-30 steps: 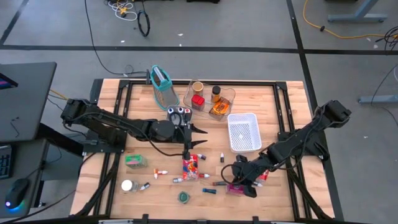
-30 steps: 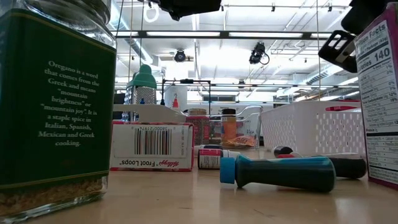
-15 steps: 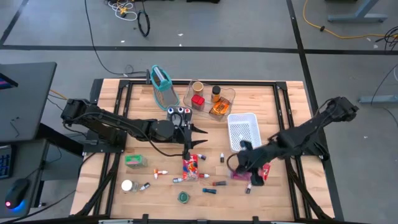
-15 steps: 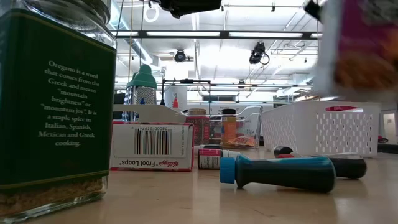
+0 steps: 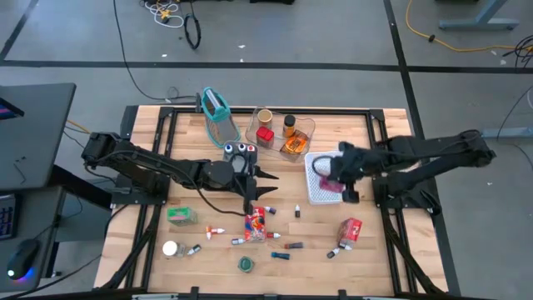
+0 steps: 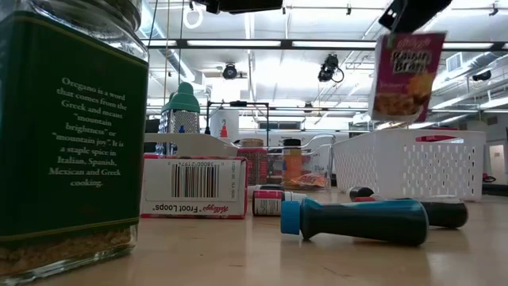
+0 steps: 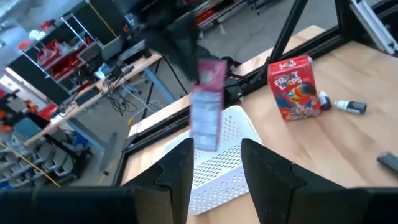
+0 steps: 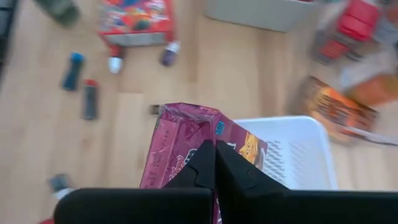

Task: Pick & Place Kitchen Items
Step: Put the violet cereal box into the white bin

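Observation:
A pink Raisin Bran box (image 5: 326, 169) hangs in the air over the white basket (image 5: 321, 195), with my right gripper (image 5: 340, 170) shut on it. The low view shows the box (image 6: 407, 75) high above the basket (image 6: 409, 163). The left wrist view shows it (image 7: 208, 106) in front of the basket. My left gripper (image 5: 263, 183) hovers open over the table's middle, above a Froot Loops box (image 5: 256, 223), with nothing between its fingers (image 7: 177, 174). My right gripper pinches the box's top edge (image 8: 200, 138) between its two fingers. They come from above, slanting down. The box (image 6: 407, 75) hangs below the fingers nearly upright, its front toward the near edge, clear of the basket and the table.
A clear tray (image 5: 281, 132) with jars and a teal-rimmed holder (image 5: 216, 107) stand at the far edge. A green oregano jar (image 5: 181, 216), a red packet (image 5: 350, 229), a blue-capped marker (image 6: 353, 220) and several small vials lie near the front.
My right gripper has lifted the pink box off the table near the front right. It has carried the box up and toward the far edge until it hangs over the white basket. My left gripper has rolled a little in place.

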Tool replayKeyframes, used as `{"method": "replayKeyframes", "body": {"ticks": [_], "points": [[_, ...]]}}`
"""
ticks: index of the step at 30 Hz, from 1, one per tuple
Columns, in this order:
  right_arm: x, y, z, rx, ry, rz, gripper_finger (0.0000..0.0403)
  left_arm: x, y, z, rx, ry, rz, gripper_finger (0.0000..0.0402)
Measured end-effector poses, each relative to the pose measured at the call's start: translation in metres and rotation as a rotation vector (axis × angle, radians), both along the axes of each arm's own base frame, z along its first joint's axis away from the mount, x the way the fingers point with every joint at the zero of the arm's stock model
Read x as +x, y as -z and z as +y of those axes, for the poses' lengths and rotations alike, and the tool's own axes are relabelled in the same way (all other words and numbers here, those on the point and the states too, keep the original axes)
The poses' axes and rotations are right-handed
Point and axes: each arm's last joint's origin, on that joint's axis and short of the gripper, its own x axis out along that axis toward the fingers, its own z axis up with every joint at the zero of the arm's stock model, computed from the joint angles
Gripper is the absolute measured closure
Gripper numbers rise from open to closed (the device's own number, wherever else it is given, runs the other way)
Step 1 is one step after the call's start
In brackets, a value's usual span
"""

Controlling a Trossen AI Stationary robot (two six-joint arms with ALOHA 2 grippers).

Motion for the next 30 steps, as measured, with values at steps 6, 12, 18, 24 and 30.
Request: {"method": "replayKeyframes", "body": {"ticks": [6,12,18,24,30], "points": [[0.005,0.026,-0.031,0.006,0.005,0.045,0.0401,0.000,0.000,0.000,-0.043,-0.005,-0.003,0.0259],[0.004,0.056,-0.061,-0.005,0.022,0.060,0.0401,0.000,0.000,-0.001,-0.294,-0.020,-0.021,0.0259],[-0.001,0.077,-0.088,-0.002,-0.020,0.030,0.0401,0.000,0.000,-0.001,-0.295,-0.025,-0.022,0.0259],[-0.009,0.091,-0.103,-0.012,-0.078,0.019,0.0399,0.000,0.000,-0.001,-0.239,-0.015,-0.017,0.0260],[-0.014,0.099,-0.114,0.002,0.036,0.063,0.0386,0.000,0.000,-0.001,-0.213,-0.009,-0.015,0.0260]]}}
